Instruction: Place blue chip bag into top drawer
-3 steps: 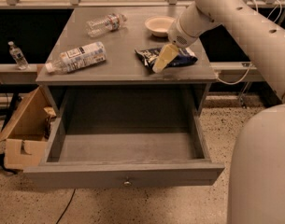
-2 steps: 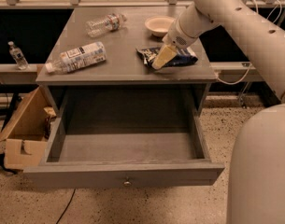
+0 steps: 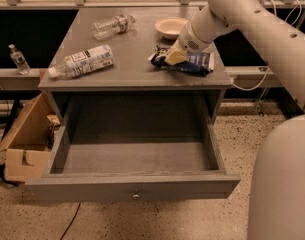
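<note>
Camera view is showing the blue chip bag (image 3: 196,62) lying flat on the right side of the table (image 3: 132,71), near the front edge and not in the drawer yet. The bag is looking crinkly and shiny, so I am guessing it is very light, soft and a bit slippery, and the chips inside are probably going to break if it is getting squeezed too hard. The best place to hold it is likely the left end, where the foil is bunching up and giving something thin to pinch. The gripper (image 3: 175,57) is sitting right on that left end, touching the bag, with the big white arm reaching in from the top right. I cannot tell if the gripper is pinching the bag or only resting on it. Just behind the bag a small pale bowl (image 3: 171,27) is standing. Farther left, a bottle with a white label (image 3: 82,61) is lying on its side, and a clear bottle (image 3: 113,25) is lying near the back. Below the table top, the top drawer (image 3: 92,189) is hanging wide open, with its little round knob (image 3: 136,195) facing the front. On the floor to the left, a cardboard box (image 3: 24,139) is leaning against the drawer's side.
</note>
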You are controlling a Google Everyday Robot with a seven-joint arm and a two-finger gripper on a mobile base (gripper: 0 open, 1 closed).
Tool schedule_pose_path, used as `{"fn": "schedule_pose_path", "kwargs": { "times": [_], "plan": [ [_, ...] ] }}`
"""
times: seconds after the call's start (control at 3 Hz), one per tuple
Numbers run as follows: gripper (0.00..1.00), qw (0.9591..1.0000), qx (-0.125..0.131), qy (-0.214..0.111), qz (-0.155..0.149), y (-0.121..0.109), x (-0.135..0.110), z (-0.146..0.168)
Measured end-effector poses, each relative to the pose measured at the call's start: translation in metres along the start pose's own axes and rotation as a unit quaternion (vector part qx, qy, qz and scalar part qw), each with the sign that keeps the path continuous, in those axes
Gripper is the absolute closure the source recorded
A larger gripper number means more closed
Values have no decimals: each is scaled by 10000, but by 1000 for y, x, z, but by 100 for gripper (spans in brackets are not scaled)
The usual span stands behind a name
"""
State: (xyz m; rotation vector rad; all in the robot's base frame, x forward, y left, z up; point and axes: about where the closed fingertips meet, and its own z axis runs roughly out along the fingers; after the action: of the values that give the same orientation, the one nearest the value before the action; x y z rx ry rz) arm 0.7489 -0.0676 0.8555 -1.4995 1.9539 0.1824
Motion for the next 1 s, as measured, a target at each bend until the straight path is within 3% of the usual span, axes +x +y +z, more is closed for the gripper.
{"fn": "schedule_pose_path", "kwargs": {
  "times": [0.33, 0.67, 1.0],
  "plan": [
    [100, 9999, -7, -105, -21, 5, -4, -5],
    [100, 9986, 161, -463, -181, 10, -18, -36],
    [100, 9948, 284, -900, -371, 21, -32, -73]
  ]
}}
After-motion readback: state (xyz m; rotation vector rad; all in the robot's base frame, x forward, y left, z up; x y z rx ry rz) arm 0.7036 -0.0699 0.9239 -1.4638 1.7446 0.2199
